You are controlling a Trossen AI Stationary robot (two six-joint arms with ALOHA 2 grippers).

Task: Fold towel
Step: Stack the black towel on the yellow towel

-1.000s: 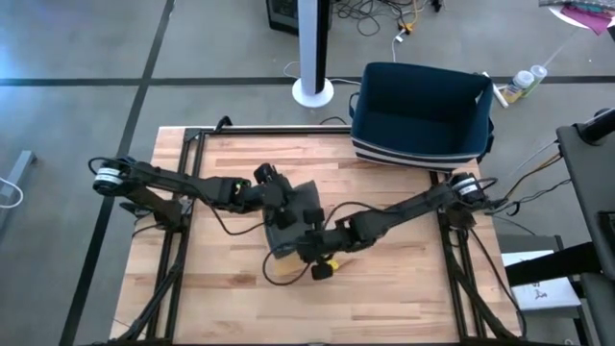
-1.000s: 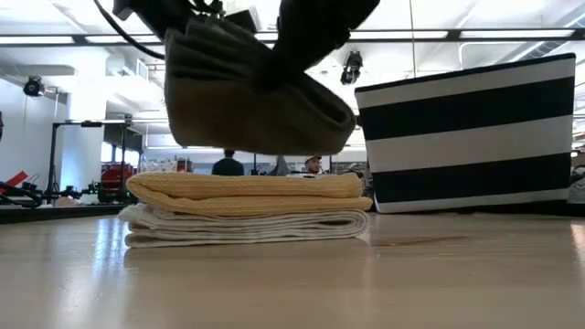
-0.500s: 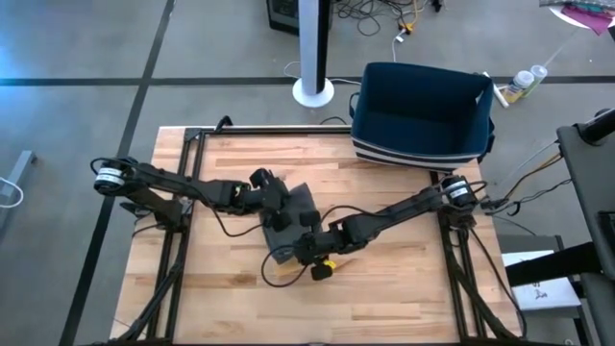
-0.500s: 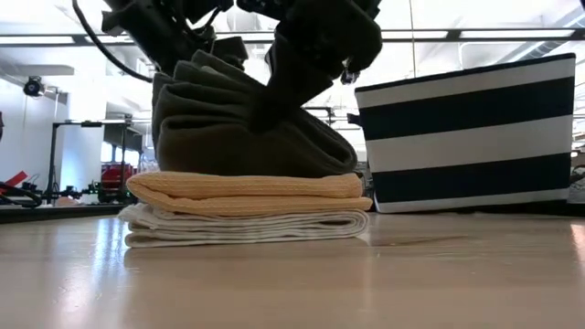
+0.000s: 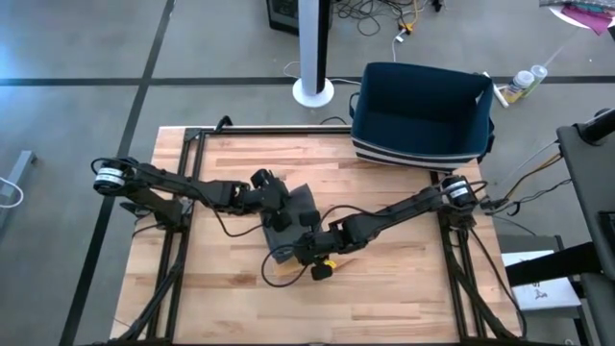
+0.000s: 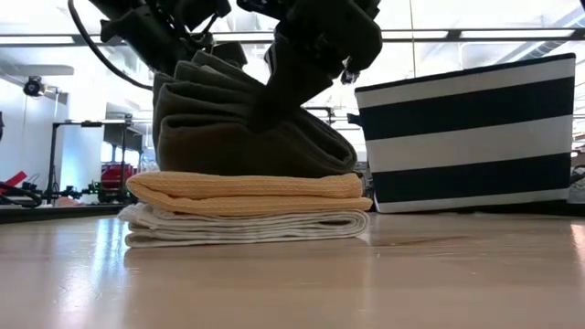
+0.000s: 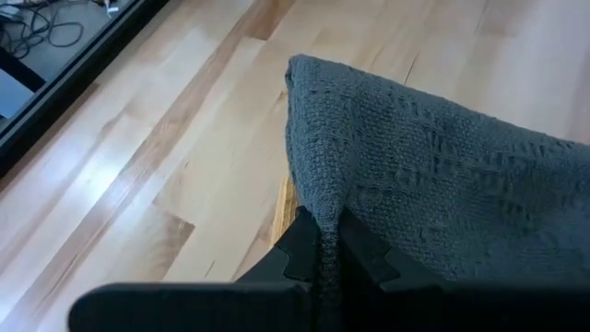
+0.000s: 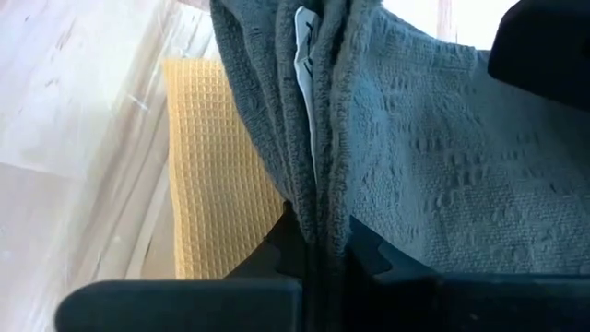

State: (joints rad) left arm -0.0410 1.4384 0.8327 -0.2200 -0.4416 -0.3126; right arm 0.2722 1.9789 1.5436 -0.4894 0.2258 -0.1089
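1. The dark grey towel (image 6: 247, 128), folded and bunched, rested on top of a small stack in the middle of the bench (image 5: 384, 298).
2. Directly under it lay a folded yellow waffle towel (image 6: 247, 193); beneath that, a folded white towel (image 6: 242, 227) lay on the wood.
3. The left end effector (image 7: 321, 263) was clamped shut on one edge of the grey towel, the cloth pinched between its fingers.
4. The right end effector (image 8: 318, 249) was likewise closed on a gathered edge of the grey towel; a white label showed among the folds.
5. Both arms reached in toward mid-bench, left from the left side, right from the right.
6. A navy-and-white striped basket (image 5: 421, 120) sat at the far right corner of the bench, well apart from the stack.
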